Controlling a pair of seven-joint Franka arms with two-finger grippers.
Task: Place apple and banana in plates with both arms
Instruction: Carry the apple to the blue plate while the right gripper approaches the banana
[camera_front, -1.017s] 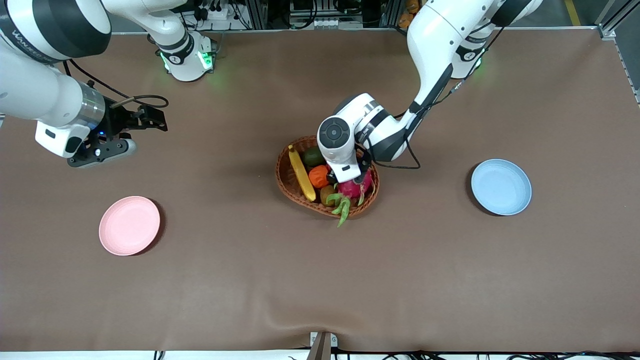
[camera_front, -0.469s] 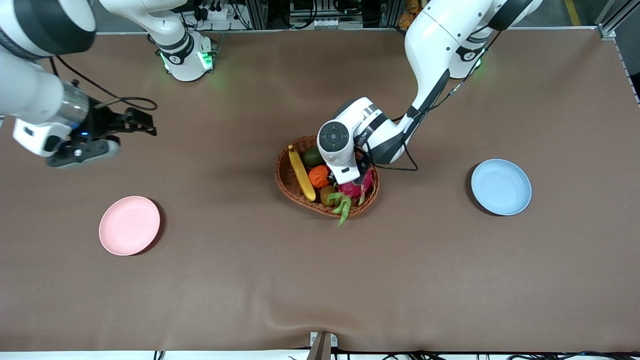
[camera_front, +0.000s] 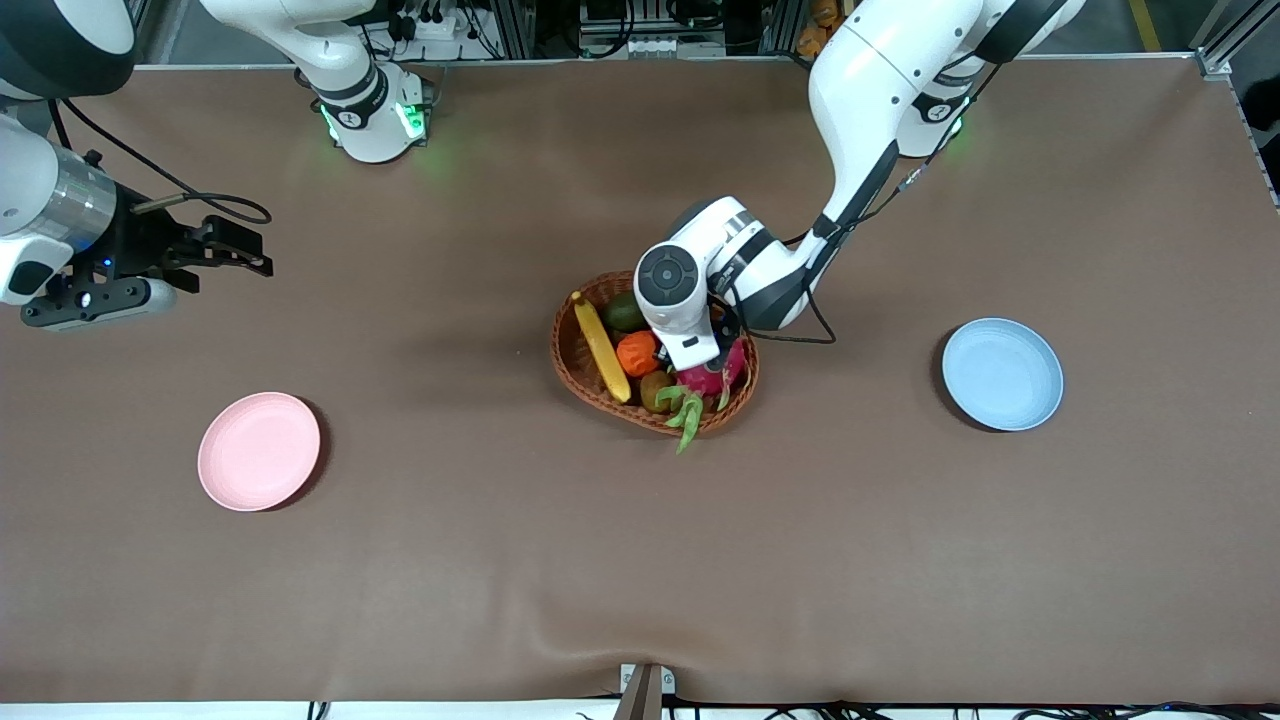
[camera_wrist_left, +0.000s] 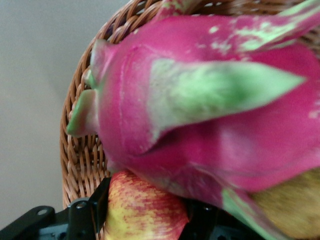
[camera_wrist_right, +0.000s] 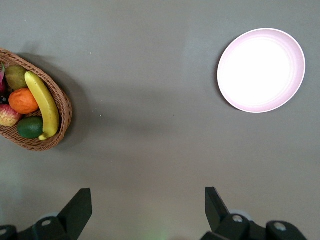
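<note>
The red and yellow apple (camera_wrist_left: 142, 210) lies in the wicker basket (camera_front: 572, 368) under a pink dragon fruit (camera_wrist_left: 210, 115). My left gripper (camera_wrist_left: 150, 214) is down in the basket and shut on the apple, one black finger on each side. In the front view the left wrist hides that grip. The yellow banana (camera_front: 600, 347) lies along the basket's rim toward the right arm's end. My right gripper (camera_front: 238, 255) hangs open and empty over bare table, above the pink plate's (camera_front: 259, 451) end. The blue plate (camera_front: 1002, 374) sits toward the left arm's end.
The basket also holds an orange fruit (camera_front: 637, 353), a green fruit (camera_front: 626, 313) and a brownish fruit (camera_front: 655, 388). The dragon fruit's green leaves (camera_front: 686, 415) hang over the basket's rim nearest the front camera. A brown cloth covers the table.
My left gripper has shut on the apple in the basket. The right arm has swung away from the basket toward its own end of the table, still open.
</note>
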